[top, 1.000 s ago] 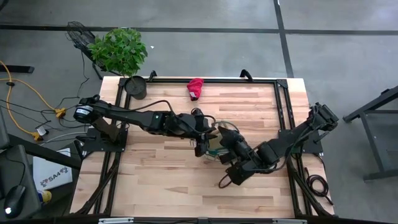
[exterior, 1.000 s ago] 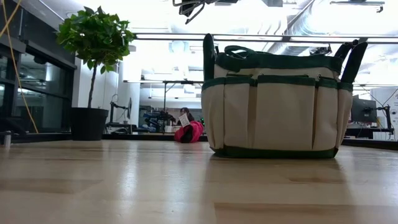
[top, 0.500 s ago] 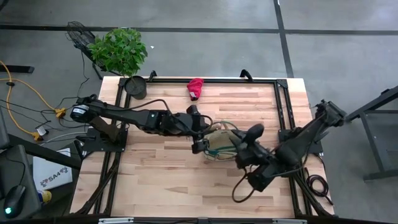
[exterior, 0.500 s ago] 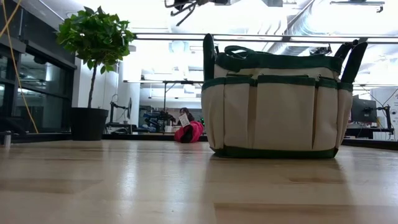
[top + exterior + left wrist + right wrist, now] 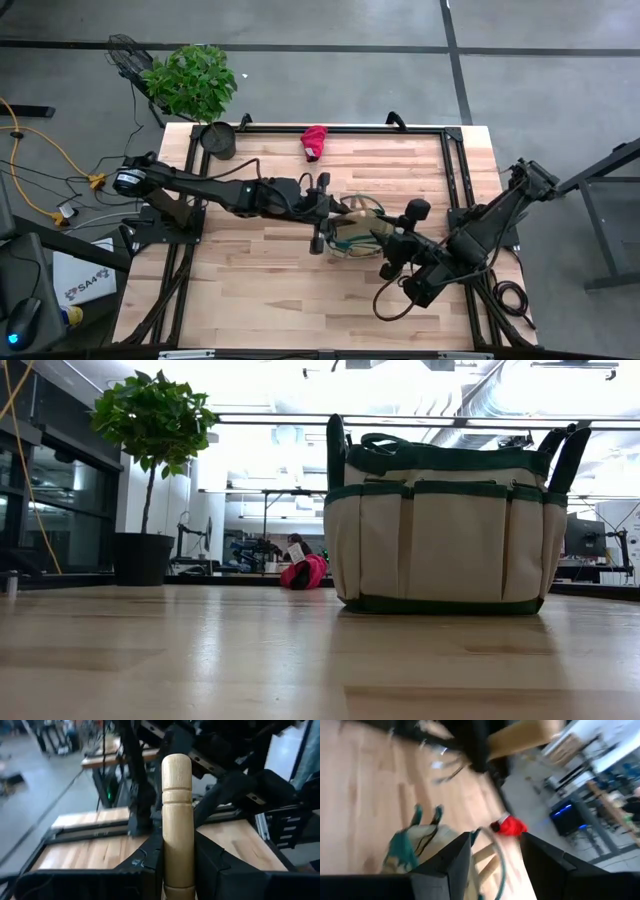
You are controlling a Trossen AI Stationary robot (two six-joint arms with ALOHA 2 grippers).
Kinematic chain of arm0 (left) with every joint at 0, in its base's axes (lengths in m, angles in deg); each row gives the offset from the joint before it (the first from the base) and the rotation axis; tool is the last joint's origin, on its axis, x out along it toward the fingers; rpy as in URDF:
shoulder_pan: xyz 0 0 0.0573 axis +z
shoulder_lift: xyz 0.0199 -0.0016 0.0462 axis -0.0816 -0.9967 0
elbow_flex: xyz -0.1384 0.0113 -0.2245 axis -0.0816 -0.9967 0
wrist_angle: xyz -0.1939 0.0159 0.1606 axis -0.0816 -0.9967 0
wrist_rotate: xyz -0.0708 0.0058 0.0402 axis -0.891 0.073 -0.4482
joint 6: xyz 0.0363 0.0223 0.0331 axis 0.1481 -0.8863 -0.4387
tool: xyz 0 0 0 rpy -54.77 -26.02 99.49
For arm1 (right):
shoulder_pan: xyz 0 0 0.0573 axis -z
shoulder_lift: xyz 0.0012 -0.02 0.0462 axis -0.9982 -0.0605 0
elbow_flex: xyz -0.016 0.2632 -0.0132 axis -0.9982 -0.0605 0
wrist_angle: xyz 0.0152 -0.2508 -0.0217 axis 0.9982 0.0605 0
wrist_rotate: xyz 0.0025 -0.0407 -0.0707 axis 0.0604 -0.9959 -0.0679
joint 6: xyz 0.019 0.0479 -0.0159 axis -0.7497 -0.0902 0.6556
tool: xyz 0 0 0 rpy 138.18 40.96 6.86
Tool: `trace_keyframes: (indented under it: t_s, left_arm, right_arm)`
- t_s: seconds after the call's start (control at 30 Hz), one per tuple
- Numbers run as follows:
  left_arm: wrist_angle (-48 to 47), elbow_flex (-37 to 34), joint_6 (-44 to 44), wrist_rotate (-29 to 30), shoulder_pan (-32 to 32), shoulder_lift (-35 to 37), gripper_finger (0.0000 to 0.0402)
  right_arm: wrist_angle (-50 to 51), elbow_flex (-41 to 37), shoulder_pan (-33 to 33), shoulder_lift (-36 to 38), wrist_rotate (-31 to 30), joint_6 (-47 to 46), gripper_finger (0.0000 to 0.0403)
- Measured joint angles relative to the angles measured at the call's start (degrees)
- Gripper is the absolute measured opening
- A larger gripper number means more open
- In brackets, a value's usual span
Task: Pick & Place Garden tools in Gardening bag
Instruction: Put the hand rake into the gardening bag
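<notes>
Since a second ago the right gripper (image 5: pixel 385 243) has drawn back from over the small tan fabric gardening bag with dark green trim (image 5: pixel 445 520) toward the table's right side, its fingers spread with nothing between them in its wrist view, while the left gripper (image 5: pixel 318 222) has risen a little near the bag's left rim. That left claw is pinching a pale wooden tool handle (image 5: pixel 177 815), which stands upright between the dark fingers; the tool's working end is hidden. The bag sits mid-table, and a red glove (image 5: pixel 314 142) lies well apart near the far edge, beside a black pot holding a leafy green plant (image 5: pixel 217 140). Judging from this, the risk is the tool catching the rim or a handle loop if released too far to the side, tipping the soft bag or dropping onto the wooden tabletop (image 5: pixel 250 280).
</notes>
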Motion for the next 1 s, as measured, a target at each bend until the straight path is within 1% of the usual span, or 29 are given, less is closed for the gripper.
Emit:
trace_keyframes:
  t_s: [0.07, 0.13, 0.27, 0.33, 0.5, 0.6, 0.7, 0.77, 0.83, 0.9, 0.93, 1.0]
  left_arm:
    - [3.5, -1.4, -1.5, -1.2, 0.0, 0.0, 0.0061]
    - [8.1, -3.2, -2.8, -2.4, 0.1, 0.0, 0.0061]
    - [15.7, -6.3, -4.8, -3.4, 0.1, 0.0, 0.0061]
    - [17.3, -7.1, -5.4, -3.4, 0.1, 0.0, 0.0061]
    - [18.6, -7.8, -6.2, -3.4, 0.1, 0.0, 0.0061]
    - [18.5, -7.9, -6.8, -3.4, 0.1, -0.1, 0.0061]
    - [18.1, -7.9, -6.8, -3.0, 0.1, -0.1, 0.0061]
    - [17.4, -7.9, -6.9, -2.3, 0.1, -0.1, 0.0061]
    - [16.9, -7.9, -7.2, -2.0, 0.1, -0.1, 0.0061]
    - [16.4, -7.9, -7.2, -1.9, 0.1, -0.1, 0.0061]
    - [16.3, -7.9, -7.2, -1.9, 0.1, -0.1, 0.0061]
    - [16.4, -7.9, -7.2, -1.9, 0.1, -0.1, 0.0061]
  right_arm:
    - [-1.5, 0.0, -0.7, 0.0, -3.7, -0.4, 0.0165]
    - [-3.9, 0.0, -0.9, 0.1, -4.7, 0.3, 0.0165]
    - [-9.6, 0.0, -0.1, 0.9, -0.4, 4.3, 0.0166]
    - [-11.9, 0.0, 0.4, 1.4, 1.0, 7.0, 0.0169]
    - [-16.0, 0.0, 2.5, 3.4, 5.8, 11.1, 0.0171]
    - [-16.7, 0.0, 3.7, 5.2, 8.3, 13.0, 0.0171]
    - [-17.1, -0.4, 5.4, 7.7, 13.2, 13.8, 0.0171]
    - [-18.6, -2.5, 6.7, 10.2, 18.4, 15.1, 0.0171]
    - [-21.3, -6.5, 8.0, 13.2, 23.3, 15.8, 0.0171]
    - [-25.7, -11.8, 9.1, 16.9, 25.6, 16.2, 0.0171]
    - [-29.3, -14.9, 9.5, 18.9, 26.5, 17.1, 0.0171]
    - [-39.8, -21.3, 9.6, 22.8, 27.2, 20.3, 0.0171]
